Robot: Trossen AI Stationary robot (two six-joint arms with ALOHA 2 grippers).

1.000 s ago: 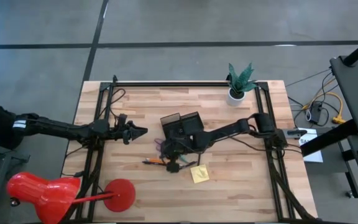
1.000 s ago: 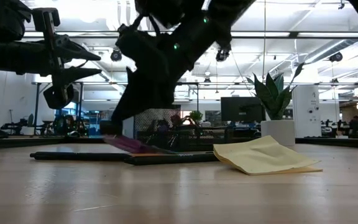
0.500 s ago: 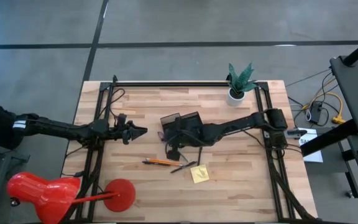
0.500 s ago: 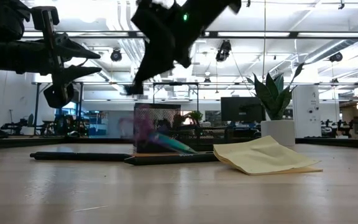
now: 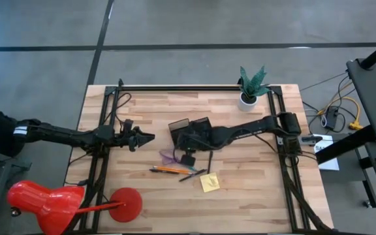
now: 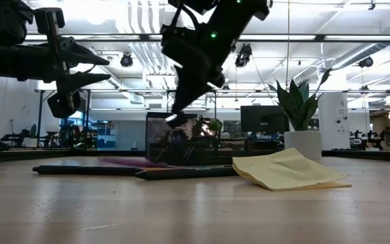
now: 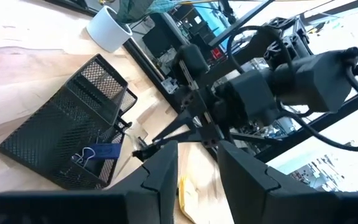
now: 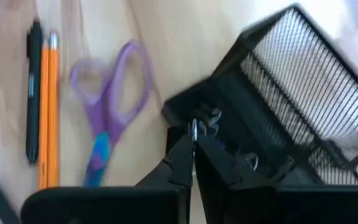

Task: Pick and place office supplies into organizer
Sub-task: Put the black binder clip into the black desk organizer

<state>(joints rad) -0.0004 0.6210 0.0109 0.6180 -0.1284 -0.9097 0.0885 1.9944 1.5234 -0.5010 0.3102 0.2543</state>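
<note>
scissors [image 5: 169, 156] just beside organizer [image 5: 191, 131] (front) | pencil [image 5: 164, 170] nearer still

Two dark, slender robot arms, each built from black links joined at rounded joints. The left arm [image 5: 77, 136] is matte black, with a pale band near its base and thin black cables looping along its frame. The left claw [image 7: 194, 171] ends in two broad, flat, dark grey fingers with angled tips. The right arm [image 5: 253, 127] is black too, with a boxy joint housing and cables trailing beside it; small green indicator lights glow on its wrist in the low view. The right claw [image 8: 193, 146] has two narrow black fingers tapering to thin tips.
</note>
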